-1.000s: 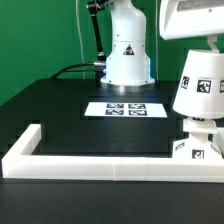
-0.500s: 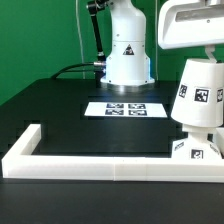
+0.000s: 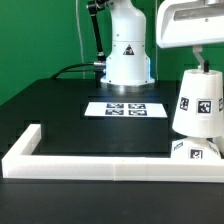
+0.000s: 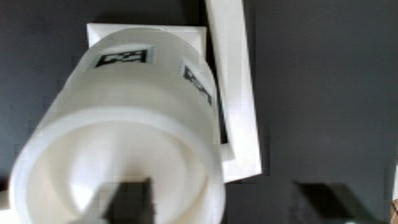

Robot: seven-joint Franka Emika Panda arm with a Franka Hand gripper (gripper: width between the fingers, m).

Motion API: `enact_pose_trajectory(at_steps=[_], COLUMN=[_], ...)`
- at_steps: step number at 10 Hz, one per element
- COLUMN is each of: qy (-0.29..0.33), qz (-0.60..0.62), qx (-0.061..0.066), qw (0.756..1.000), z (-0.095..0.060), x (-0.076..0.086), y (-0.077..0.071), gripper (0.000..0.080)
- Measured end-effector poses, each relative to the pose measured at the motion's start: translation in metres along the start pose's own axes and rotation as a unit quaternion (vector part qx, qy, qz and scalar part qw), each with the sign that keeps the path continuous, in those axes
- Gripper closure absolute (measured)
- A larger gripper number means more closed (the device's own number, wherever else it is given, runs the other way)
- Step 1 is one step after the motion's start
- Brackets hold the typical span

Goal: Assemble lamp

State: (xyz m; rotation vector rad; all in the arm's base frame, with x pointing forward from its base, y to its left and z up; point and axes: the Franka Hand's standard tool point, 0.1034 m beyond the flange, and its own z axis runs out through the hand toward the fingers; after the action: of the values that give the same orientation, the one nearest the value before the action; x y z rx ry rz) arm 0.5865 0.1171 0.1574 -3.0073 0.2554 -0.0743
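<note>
Shade (image 3: 199, 101) first: we see the white truncated cone at the exterior view's right, upright with its wide end down, directly over the lamp base (image 3: 196, 150), which lies on the black table (image 3: 70, 105) in the corner by the white rail-like border (image 3: 90, 166). Two black-and-white square tags face us on the shade's side, and more tags show on the base below it. We cannot tell from this view whether the shade's lower rim touches the base or sits just above it. The arm's white housing fills the upper right corner, and the gripper (image 3: 199, 64) comes down onto the narrow top of the shade; there we make out only a dark sliver of finger, so from outside the jaws are mostly hidden. In the wrist view the shade (image 4: 134, 140) fills much of the frame's left half, seen along its length, with one blurred dark fingertip inside its open near end and the other outside, to the right; we read the jaws as part open at the shade. Beyond it the base (image 4: 164, 28) and the border (image 4: 231, 90) show pale against the table. Farther back in the exterior view, the marker board (image 3: 126, 109) lies flat before the robot's pedestal (image 3: 127, 55).
</note>
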Motion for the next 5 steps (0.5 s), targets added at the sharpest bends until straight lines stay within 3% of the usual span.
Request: enact_pose_trajectory(at_steps=[1, 2, 4, 5], qy=[0.001, 0.000, 0.002, 0.007], qz=[0.001, 0.003, 0.029, 0.043], qx=[0.000, 0.001, 0.002, -0.004], qw=[1.000, 1.000, 1.000, 0.999], z=[-0.002, -0.006, -0.017, -0.023], x=[0.001, 0.000, -0.006, -0.012], y=[0.001, 0.002, 0.000, -0.003], gripper=[0.0241, 0.0145, 0.0109, 0.0102])
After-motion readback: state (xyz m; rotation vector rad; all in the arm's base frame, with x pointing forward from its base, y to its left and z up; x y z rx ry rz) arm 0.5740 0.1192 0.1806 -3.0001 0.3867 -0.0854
